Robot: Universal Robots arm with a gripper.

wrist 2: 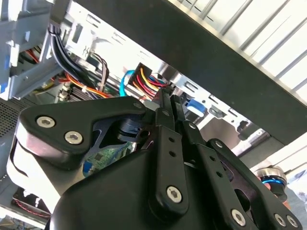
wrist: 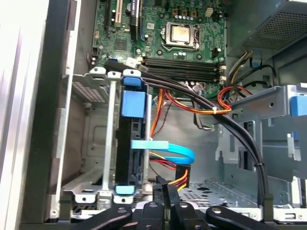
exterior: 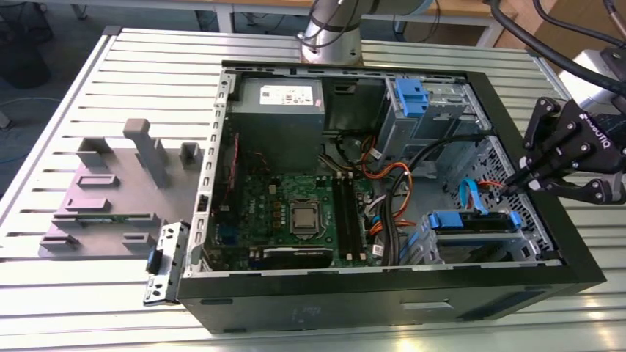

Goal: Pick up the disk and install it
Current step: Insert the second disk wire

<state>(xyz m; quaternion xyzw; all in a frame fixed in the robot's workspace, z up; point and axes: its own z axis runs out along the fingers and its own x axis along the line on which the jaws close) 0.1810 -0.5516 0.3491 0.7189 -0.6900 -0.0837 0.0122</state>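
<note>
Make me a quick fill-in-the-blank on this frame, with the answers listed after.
1. In the exterior view, the end effector hovers over the computer case's ___ wall.
2. The disk stands in the drive cage, framed by a ___ carrier.
3. The motherboard is coloured ___.

Answers: right; blue; green

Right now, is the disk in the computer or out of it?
In. The disk, with its blue bracket, sits slotted in the grey drive cage inside the open computer case. The gripper is not holding it.
</note>
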